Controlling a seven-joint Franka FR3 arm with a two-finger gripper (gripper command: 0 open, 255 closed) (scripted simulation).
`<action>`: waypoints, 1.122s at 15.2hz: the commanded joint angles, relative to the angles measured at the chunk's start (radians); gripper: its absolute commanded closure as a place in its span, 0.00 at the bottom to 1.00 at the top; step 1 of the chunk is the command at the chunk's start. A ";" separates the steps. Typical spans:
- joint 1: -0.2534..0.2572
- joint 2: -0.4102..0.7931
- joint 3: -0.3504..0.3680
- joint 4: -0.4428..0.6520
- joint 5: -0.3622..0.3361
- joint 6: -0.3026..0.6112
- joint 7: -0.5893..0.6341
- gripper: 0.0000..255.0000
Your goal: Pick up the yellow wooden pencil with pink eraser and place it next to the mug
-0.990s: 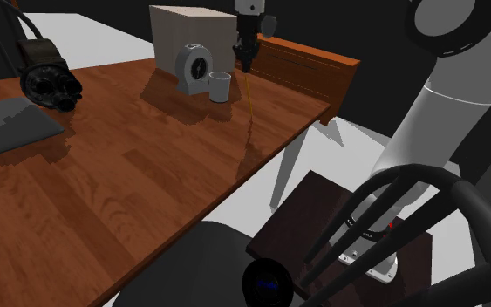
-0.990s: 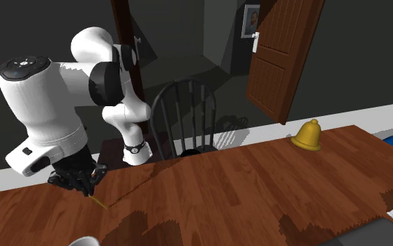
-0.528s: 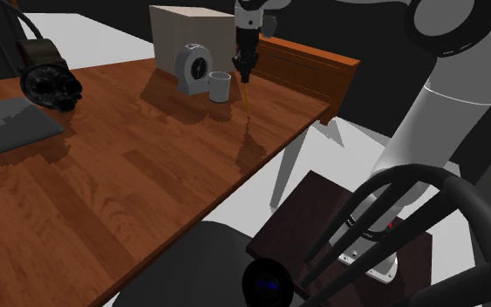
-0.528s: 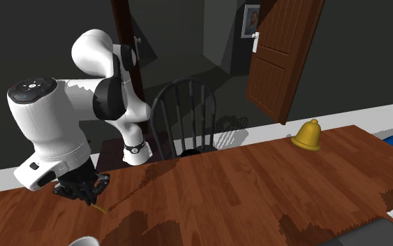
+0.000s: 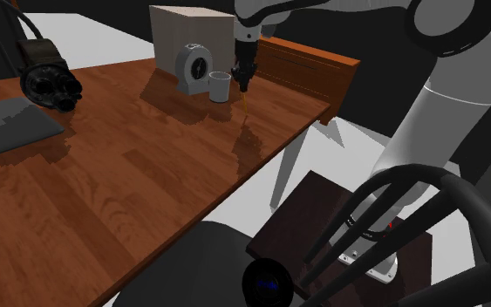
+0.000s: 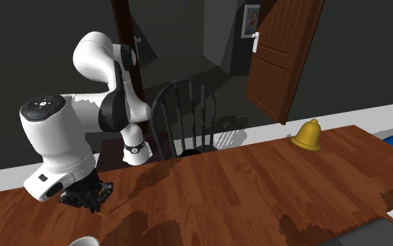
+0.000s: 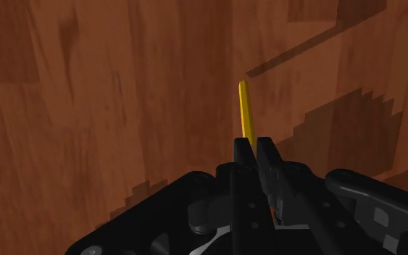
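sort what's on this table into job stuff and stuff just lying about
Job: thin yellow pencil, clasped in the black two-finger gripper; plain white mug.
Lying about: black binoculars; grey round fan-like object; beige box; golden bell.

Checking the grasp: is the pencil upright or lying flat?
Upright: the pencil sticks straight down from the gripper clamped on it, beside the mug.
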 commanded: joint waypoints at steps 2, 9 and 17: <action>-0.001 0.044 -0.002 -0.038 -0.001 0.037 -0.001 1.00; 0.001 0.067 -0.004 -0.098 -0.003 0.121 0.004 1.00; 0.000 0.079 -0.004 -0.072 -0.004 0.106 0.003 0.00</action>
